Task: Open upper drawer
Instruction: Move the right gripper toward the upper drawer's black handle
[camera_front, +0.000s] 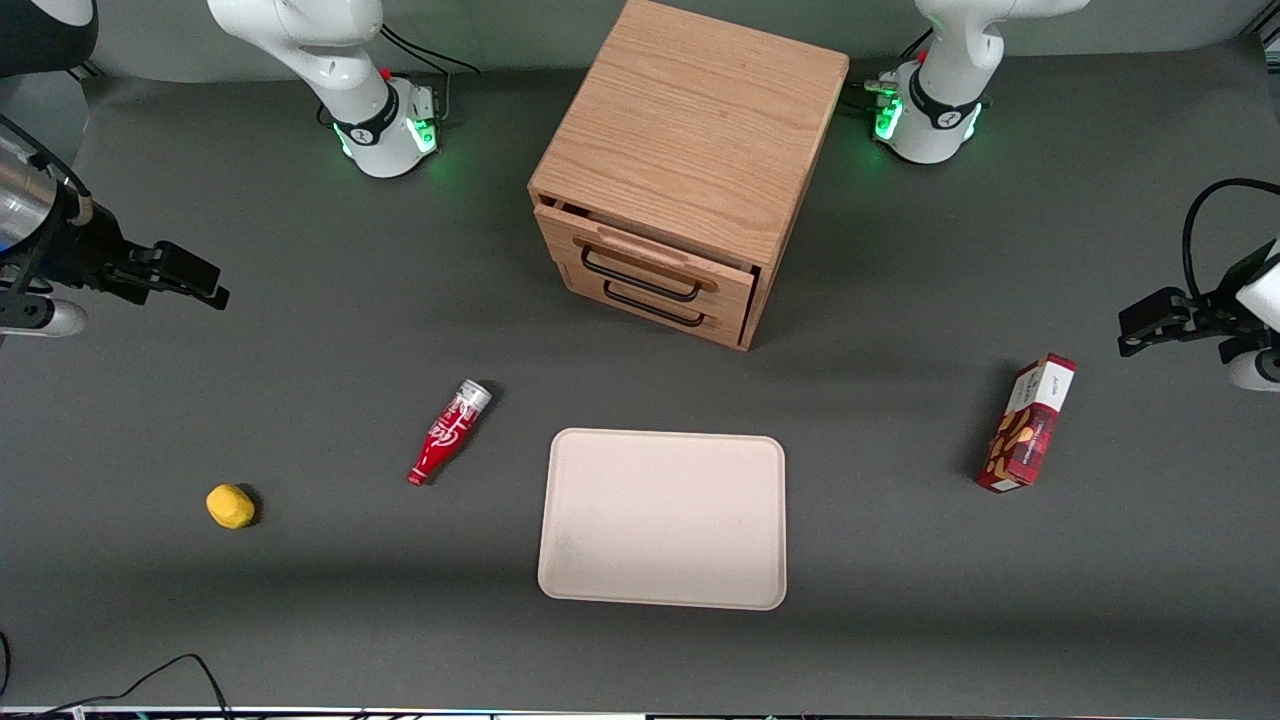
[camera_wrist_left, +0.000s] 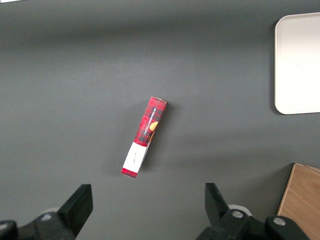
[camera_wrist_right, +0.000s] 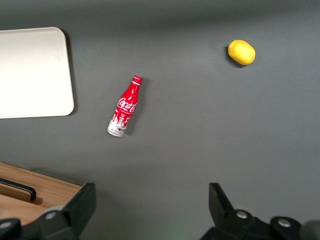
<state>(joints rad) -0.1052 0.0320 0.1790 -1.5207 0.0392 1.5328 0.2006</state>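
dark grey matte surface (camera_front: 900, 620) carries all items; lighting is even.

task item: a light oak two-drawer cabinet (camera_front: 690, 130) stands at mid-table, farther from the front camera than the pale cream rectangular tray (camera_front: 662, 518). the upper drawer (camera_front: 650, 268) sits at the top of its front, fitted with a black bar handle (camera_front: 640, 280); a second, similar handle shows on the drawer below. the upper drawer appears pulled out a little, with a dark gap along its top edge; otherwise it is closed in practice.

working arm: the black two-finger pincer (camera_front: 185, 272) hangs above the surface toward the working arm's end of the table, well apart from the cabinet. its fingers (camera_wrist_right: 80, 205) stand wide and hold nothing.

other items noted: a red cola bottle with a silver base (camera_front: 448, 432) lying on its side beside the tray, a small yellow lemon-shaped object (camera_front: 230, 506) nearer the working arm's end, and a red plaid snack box (camera_front: 1028, 424) toward the parked arm's end.

assessment: the task looks to be at the approach step, no contact made. the next move calls for carrying the pincer across to the front of the cabinet, lining the fingers up on the upper bar handle rather than the lower one, closing on it, then pulling straight out along the drawer's own angled axis.
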